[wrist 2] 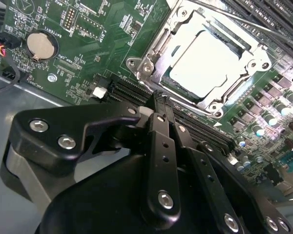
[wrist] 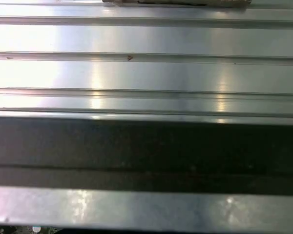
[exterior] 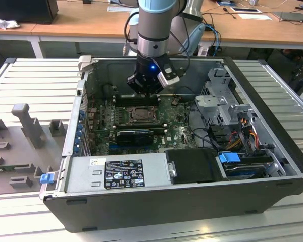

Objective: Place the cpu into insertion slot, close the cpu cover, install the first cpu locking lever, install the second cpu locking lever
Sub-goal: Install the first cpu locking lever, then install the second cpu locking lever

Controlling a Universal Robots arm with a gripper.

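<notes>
The cpu (wrist 2: 205,61) is already seated in the slot (wrist 2: 158,46), and the cover (wrist 2: 244,78) looks to be folded down flat around it, with the pale chip top showing through the window. So the work in hand is judged to be the lever stage. A thin wire lever (wrist 2: 244,20) can be seen running along one side of the socket in the second wrist view; whether it's actually hooked down can't be told from here.

The gripper (wrist 2: 158,100) is parked just beside the socket edge, low over the motherboard (wrist 2: 88,53), with its fingers (wrist 2: 161,126) brought together and nothing held between them. In the exterior view the gripper (exterior: 147,86) hangs inside the case (exterior: 192,201), just behind the socket as seen there.

To get this step done well, the lever should be pushed with the closed fingertips, not pinched. Pressure is best put near the lever's free end, then swept sideways under its retaining hook. The capacitors (wrist 2: 263,122) and the memory slots (wrist 2: 263,14) sit close by, so not much stray room is left. The cover should be watched for lifting while force goes on.
</notes>
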